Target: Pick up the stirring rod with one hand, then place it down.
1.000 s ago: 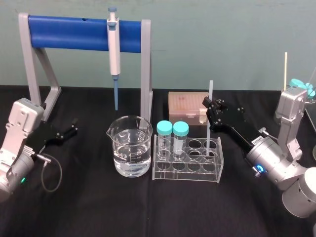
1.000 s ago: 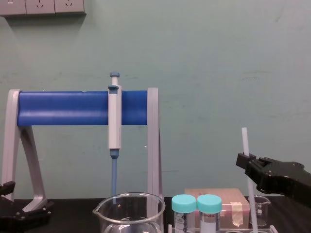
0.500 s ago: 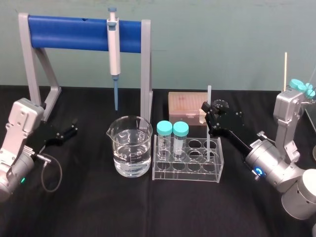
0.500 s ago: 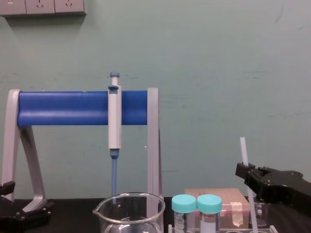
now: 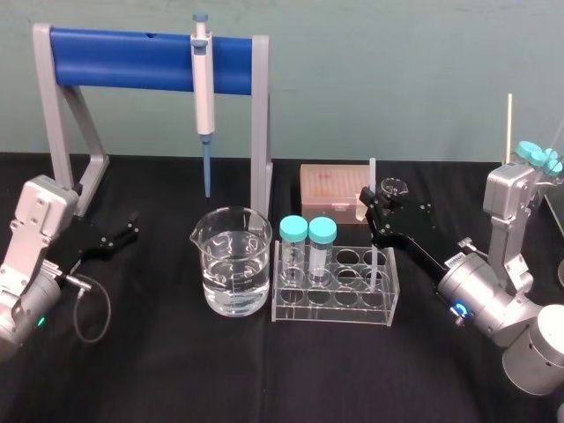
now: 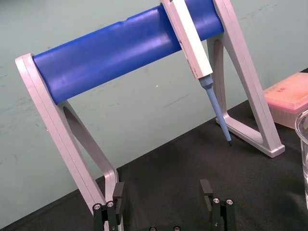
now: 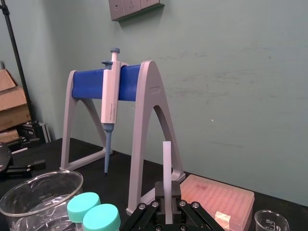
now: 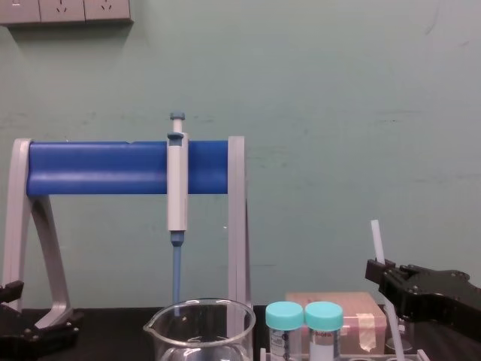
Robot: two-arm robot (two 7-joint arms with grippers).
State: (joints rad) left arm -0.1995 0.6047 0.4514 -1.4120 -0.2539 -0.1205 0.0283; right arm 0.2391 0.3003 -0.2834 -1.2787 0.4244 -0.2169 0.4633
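Note:
The stirring rod (image 5: 372, 179) is a thin white translucent stick standing upright, its lower part down in a right-hand hole of the clear tube rack (image 5: 335, 306). My right gripper (image 5: 370, 206) is shut on the rod's middle, just above the rack. From the right wrist, the rod (image 7: 167, 163) rises from between the black fingers (image 7: 157, 201). The chest view has the rod (image 8: 376, 241) sticking up above the right gripper (image 8: 380, 273). My left gripper (image 5: 132, 228) rests open at the far left by the stand's foot, nothing between its fingers (image 6: 207, 188).
A water-filled beaker (image 5: 233, 263) stands left of the rack. Two teal-capped tubes (image 5: 307, 232) occupy the rack's left holes. A pipette (image 5: 204, 85) hangs from the blue-barred stand (image 5: 123, 59). Behind the rack sit a pink tip box (image 5: 330, 186) and a small beaker (image 5: 394, 188).
My right gripper has come down with the rod, whose lower end has sunk deeper into the rack's hole. The left arm has stayed still.

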